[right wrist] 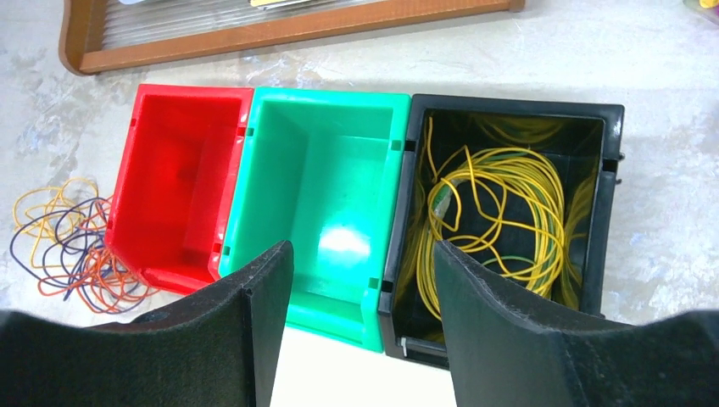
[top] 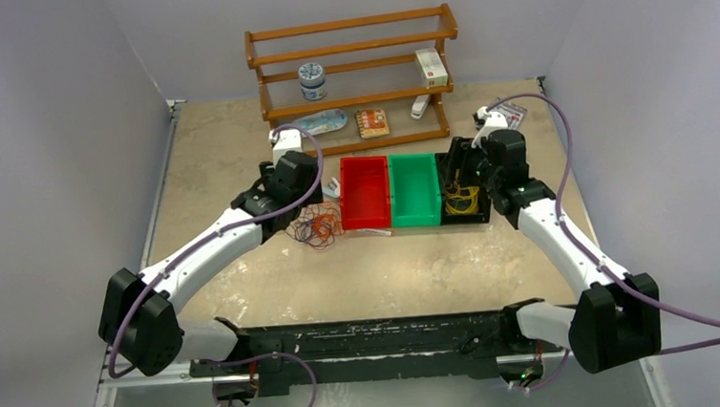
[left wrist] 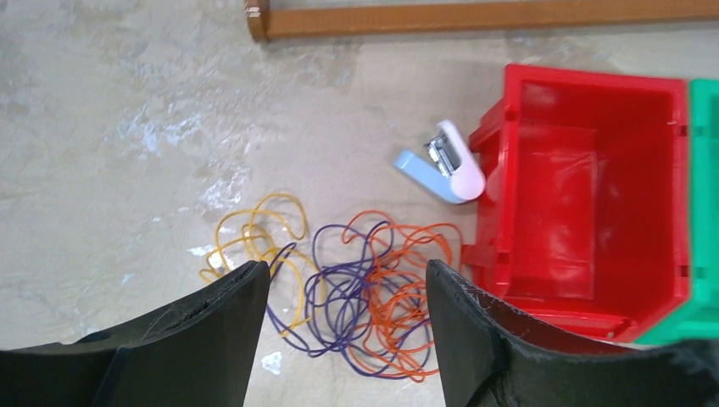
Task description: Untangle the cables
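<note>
Orange, purple and yellow strands run through the cables (left wrist: 339, 297), vivid on the beige worktop (left wrist: 127, 127), which is mottled with pale, cloudy blotches. The red bin (left wrist: 585, 195) is glossy scarlet and the green bin (right wrist: 326, 203) a bright mint-green. The black bin (right wrist: 612, 195) is dark, with a yellow coil (right wrist: 500, 203) glowing inside. The stapler (left wrist: 441, 165) has a pale blue body and a white top. The wooden rack (top: 350, 46) is a warm reddish-brown. The left tool (left wrist: 348, 280) is matte black, and the right tool (right wrist: 363, 254) is matte black too. The arms (top: 206, 248) are white with black joints and a lilac lead (top: 562, 141).
</note>
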`<state>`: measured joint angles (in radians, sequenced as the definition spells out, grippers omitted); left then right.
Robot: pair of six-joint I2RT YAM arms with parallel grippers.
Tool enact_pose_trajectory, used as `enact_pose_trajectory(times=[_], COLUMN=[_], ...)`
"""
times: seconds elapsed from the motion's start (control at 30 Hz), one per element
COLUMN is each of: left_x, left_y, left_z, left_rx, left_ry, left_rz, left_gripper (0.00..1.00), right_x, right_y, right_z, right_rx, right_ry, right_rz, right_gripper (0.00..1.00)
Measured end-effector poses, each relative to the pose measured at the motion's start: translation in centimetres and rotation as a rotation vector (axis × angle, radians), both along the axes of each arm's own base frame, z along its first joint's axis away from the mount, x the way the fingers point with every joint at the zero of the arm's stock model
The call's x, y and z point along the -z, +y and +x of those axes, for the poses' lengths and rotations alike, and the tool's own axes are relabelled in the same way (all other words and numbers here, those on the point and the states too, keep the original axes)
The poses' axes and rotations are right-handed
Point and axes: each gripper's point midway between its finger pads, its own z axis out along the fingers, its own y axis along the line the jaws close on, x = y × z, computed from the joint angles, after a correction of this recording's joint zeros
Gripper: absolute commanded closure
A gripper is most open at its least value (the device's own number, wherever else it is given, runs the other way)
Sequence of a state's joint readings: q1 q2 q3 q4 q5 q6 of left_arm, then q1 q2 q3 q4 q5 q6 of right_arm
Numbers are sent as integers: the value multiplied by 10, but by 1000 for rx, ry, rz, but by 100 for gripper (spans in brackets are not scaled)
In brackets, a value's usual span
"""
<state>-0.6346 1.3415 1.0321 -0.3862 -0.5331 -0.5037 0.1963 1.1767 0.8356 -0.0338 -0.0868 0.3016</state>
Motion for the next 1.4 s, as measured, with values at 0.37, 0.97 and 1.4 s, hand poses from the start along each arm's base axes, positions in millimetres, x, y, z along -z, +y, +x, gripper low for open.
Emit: enact_pose_trajectory(times=[0.37, 0.97, 1.4], left_x=[50, 93, 121], left_y=[80, 91, 85], left_z=[-13, -1, -4], left_rx=[-240, -304, -281], left_ry=[104, 155, 229], left_rz=[-66, -251, -265], left_gripper=[35, 60, 94], right_x=[7, 19, 19], right_y=[12, 15, 15], right_z=[5, 6, 6], right_rx=[-68, -93, -92], right_ry=[5, 32, 33], right_rz=[15, 9, 10], right_gripper=[38, 39, 39])
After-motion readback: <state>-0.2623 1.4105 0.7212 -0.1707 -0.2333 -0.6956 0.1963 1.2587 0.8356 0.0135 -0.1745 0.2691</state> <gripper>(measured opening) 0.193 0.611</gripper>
